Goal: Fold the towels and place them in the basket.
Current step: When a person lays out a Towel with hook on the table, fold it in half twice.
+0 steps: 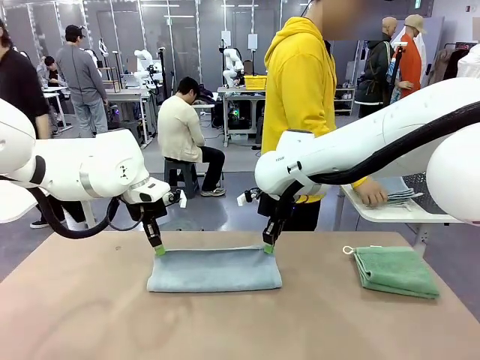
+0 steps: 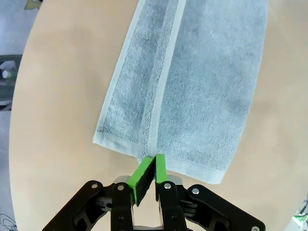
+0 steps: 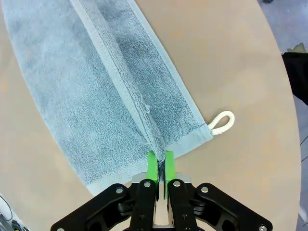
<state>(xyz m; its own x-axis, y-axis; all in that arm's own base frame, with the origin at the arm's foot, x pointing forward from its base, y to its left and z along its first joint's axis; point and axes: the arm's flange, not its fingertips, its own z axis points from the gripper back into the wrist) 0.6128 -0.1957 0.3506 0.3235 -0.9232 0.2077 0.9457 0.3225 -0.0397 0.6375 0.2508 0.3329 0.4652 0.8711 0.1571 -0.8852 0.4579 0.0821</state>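
grey-blue towel (image 1: 214, 270) half-folded, green towel (image 1: 395, 270) folded

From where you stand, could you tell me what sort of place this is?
Probably a shared lab or workshop: a person sits on a stool among equipment benches, one holding a yellow crate.

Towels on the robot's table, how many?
2. The grey-blue towel lies folded mid-table, raised flap's corners pinched by the left fingers and right fingers; the folded green towel lies to its right. Cloths on the side table may be more.
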